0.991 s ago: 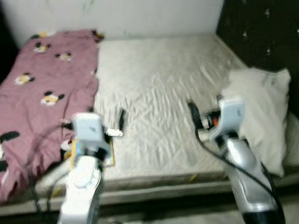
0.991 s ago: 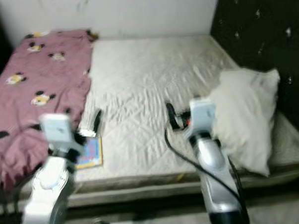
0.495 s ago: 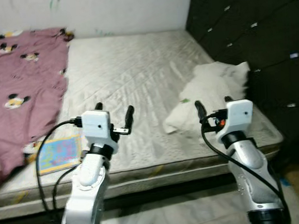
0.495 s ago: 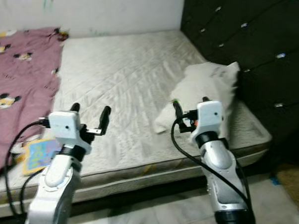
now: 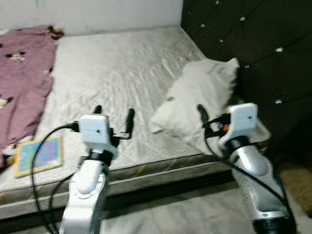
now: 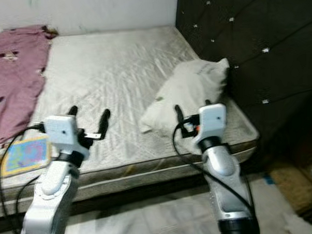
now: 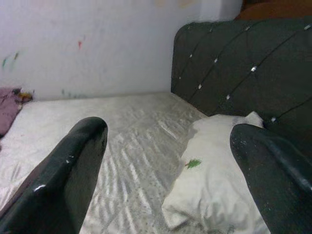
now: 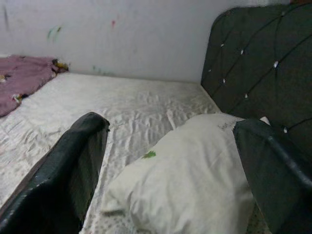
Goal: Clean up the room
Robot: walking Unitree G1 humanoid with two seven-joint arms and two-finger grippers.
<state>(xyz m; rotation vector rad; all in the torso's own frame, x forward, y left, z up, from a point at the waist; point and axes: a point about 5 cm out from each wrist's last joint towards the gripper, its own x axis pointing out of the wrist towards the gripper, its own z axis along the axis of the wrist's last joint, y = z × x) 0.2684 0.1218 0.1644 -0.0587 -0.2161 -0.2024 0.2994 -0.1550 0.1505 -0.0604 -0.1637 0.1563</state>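
Note:
A white pillow lies on the bare mattress, its far end against the dark tufted headboard. A pink cartoon-print blanket covers the left of the bed. A colourful book rests near the front left edge. My left gripper hangs open over the mattress's front edge, with nothing between its fingers. My right gripper is open too, just in front of the pillow's near end. Seen from the right wrist, the pillow lies just beyond the fingers.
The headboard runs along the right side of the bed and a white wall along the far side. Pale floor lies between me and the bed. A brown mat sits at the bed's right corner.
The whole view has swung to the right, so the headboard fills more of the picture and the blanket has slid to the left edge. Both arms keep the same raised, open pose.

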